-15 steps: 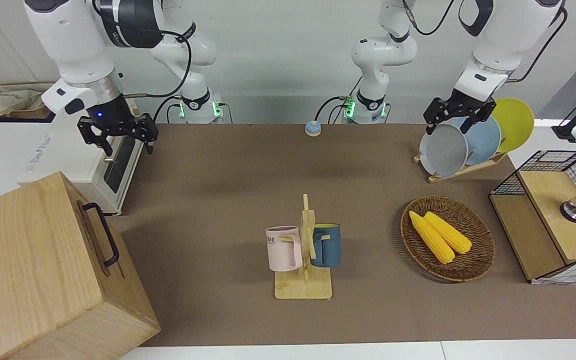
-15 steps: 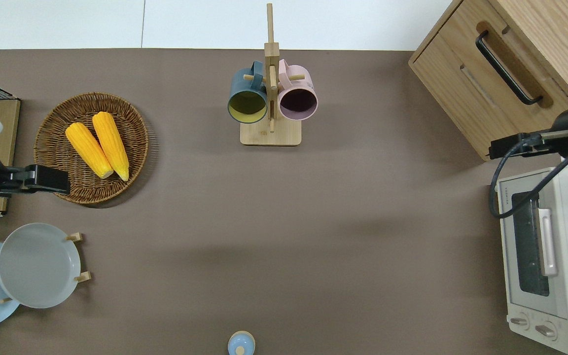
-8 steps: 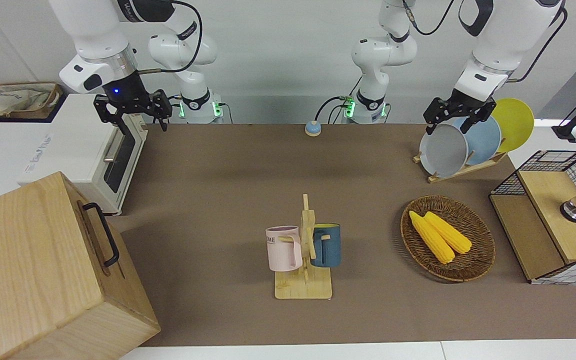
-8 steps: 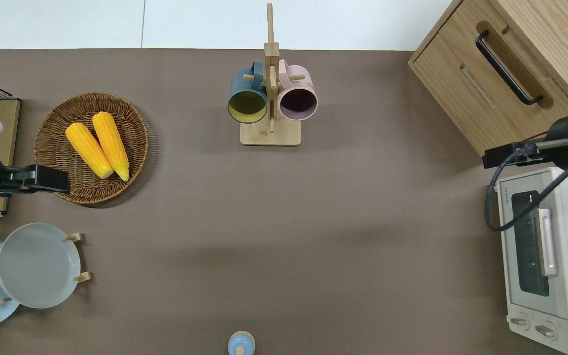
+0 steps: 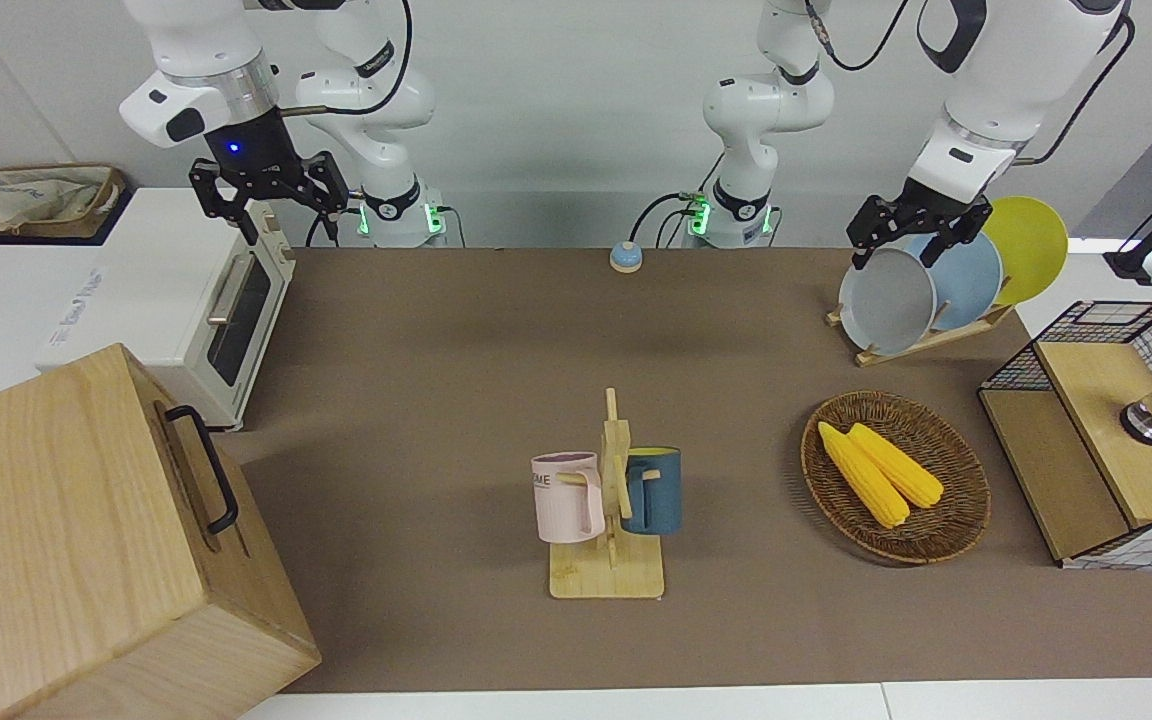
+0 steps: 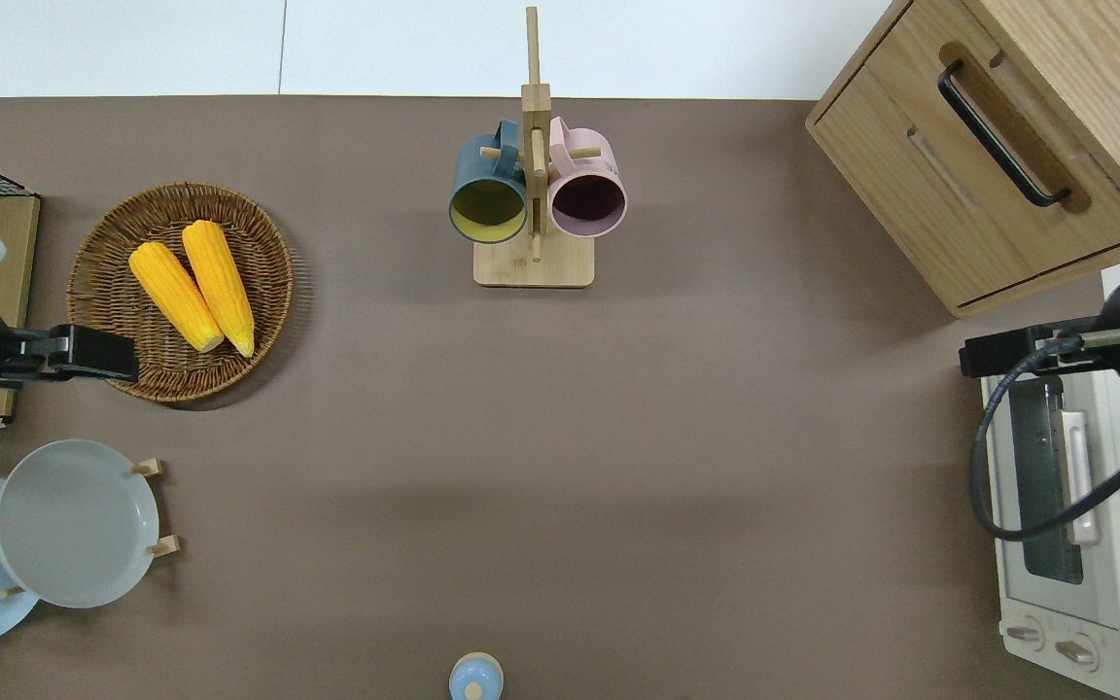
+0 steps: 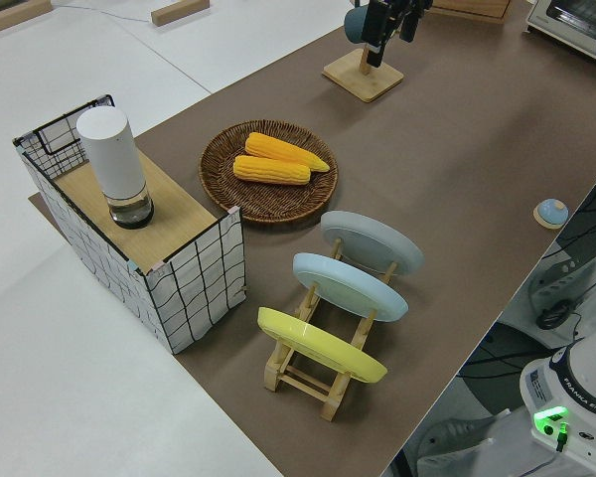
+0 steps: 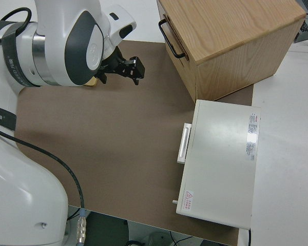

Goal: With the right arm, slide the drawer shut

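The drawer [image 6: 983,180] is seated flush in its cabinet [image 5: 66,540]. The right hand [image 5: 266,205], fingers apart, is held over the toaster oven [image 6: 1085,525].

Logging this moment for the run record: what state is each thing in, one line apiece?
drawer: shut, front flush with the cabinet.
toaster oven: door closed.
right tool: open, empty, up over the toaster oven's end.
left tool: parked, open.
pink mug: hanging on the rack.
blue mug: hanging on the rack.
corn cobs: lying in the wicker basket.
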Robot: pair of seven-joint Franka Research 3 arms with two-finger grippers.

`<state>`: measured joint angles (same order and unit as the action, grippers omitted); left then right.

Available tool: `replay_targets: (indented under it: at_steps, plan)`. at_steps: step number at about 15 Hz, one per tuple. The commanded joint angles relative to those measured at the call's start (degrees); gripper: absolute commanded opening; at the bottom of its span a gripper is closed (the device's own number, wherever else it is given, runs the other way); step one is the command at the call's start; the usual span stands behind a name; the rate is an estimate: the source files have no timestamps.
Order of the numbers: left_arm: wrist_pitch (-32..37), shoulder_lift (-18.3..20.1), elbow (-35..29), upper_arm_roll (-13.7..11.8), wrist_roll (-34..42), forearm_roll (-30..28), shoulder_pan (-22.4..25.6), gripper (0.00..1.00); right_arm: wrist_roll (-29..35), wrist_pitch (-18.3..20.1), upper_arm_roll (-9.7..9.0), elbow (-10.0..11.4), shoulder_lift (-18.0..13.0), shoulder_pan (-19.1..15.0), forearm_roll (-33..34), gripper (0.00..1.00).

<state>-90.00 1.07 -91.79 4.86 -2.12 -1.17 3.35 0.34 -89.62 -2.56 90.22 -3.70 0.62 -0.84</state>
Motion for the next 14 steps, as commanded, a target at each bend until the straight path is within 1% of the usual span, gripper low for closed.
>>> replay_targets:
  at_steps: [1, 3, 4, 6, 14]
  plan:
    - [0.3, 0.5, 0.0, -0.1, 0.3, 0.7, -0.4, 1.00, 0.5, 1.0, 0.71, 1.0, -1.7, 1.8, -0.2, 0.987]
    - [0.3, 0.5, 0.0, -0.1, 0.4, 0.7, -0.4, 1.00, 0.2, 1.6, 1.33, 1.0, -1.7, 2.4, 0.1, 0.987]
    - [0.3, 0.4, 0.0, -0.2, 0.4, 0.7, -0.3, 1.00, 0.1, 1.6, 1.33, 0.9, -1.7, 2.5, 0.1, 0.987]
    - [0.3, 0.4, 0.0, -0.1, 0.3, 0.7, -0.3, 1.00, 0.1, 1.7, 1.33, 0.0, -1.7, 2.6, 0.4, 0.987]
    - [0.3, 0.4, 0.0, -0.1, 0.4, 0.7, -0.4, 1.00, 0.2, 2.0, 1.50, -0.1, -1.6, 3.0, 0.4, 0.987]
